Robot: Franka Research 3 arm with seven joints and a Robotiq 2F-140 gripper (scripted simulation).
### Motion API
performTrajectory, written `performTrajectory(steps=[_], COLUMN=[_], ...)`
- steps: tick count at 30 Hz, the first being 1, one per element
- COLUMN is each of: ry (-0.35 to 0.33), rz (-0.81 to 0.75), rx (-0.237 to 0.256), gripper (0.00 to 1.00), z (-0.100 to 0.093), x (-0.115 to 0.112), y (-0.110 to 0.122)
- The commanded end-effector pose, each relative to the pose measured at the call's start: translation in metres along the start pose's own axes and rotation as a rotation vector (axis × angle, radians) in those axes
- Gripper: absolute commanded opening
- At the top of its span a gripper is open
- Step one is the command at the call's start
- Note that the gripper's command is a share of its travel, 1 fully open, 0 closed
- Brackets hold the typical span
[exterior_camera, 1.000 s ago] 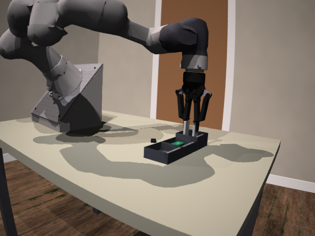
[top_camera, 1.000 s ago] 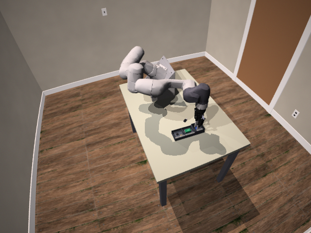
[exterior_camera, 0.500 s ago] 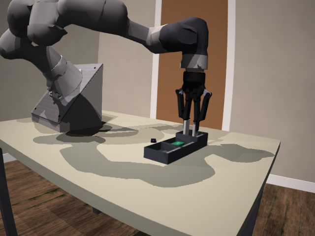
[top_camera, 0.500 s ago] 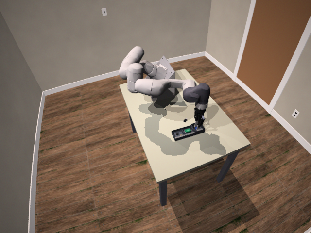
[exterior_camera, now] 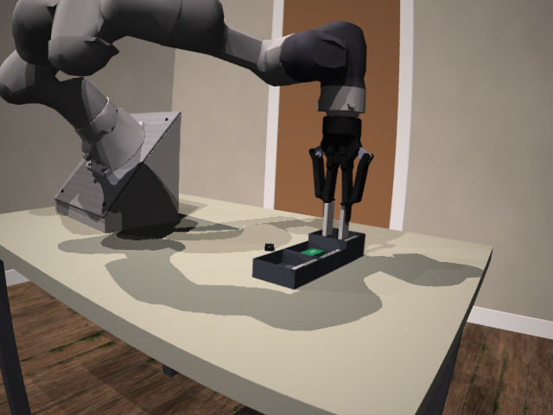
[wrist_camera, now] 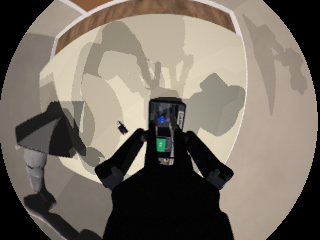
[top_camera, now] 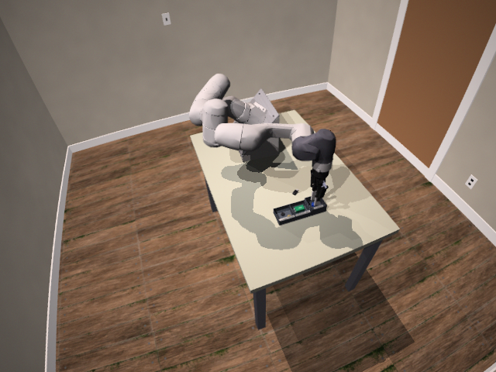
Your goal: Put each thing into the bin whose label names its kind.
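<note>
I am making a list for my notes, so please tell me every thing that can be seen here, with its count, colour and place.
table: one, cream top with dark legs, middle of the room
bin tray: one, dark grey, three compartments in a row, on the table
green thing: one, in the middle compartment
blue thing: one, in the end compartment under the gripper
dark thing: one, in the other end compartment
small black thing: one, on the table beside the tray
door: one, brown, behind the table
arm: one, grey, on a slanted grey mount
gripper: one, black, fingertips inside the end compartment, slightly apart, holding nothing
</note>
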State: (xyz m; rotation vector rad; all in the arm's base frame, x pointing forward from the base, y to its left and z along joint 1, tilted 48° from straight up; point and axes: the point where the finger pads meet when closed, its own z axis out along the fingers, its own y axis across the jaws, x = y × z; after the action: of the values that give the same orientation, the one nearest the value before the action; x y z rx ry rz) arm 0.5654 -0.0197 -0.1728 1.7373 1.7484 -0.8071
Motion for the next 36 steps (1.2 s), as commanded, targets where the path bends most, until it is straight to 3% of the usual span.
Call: performTrajectory(steps=[1, 10, 36], ry=[-0.002, -0.002, -0.002], rz=[0.002, 0.002, 0.002], rx=[0.002, 0.002, 0.002], gripper=[0.19, 0.19, 0.19], z=[-0.007, -0.03, -0.03], x=[0.0, 0.0, 0.0], y=[-0.002, -0.002, -0.002])
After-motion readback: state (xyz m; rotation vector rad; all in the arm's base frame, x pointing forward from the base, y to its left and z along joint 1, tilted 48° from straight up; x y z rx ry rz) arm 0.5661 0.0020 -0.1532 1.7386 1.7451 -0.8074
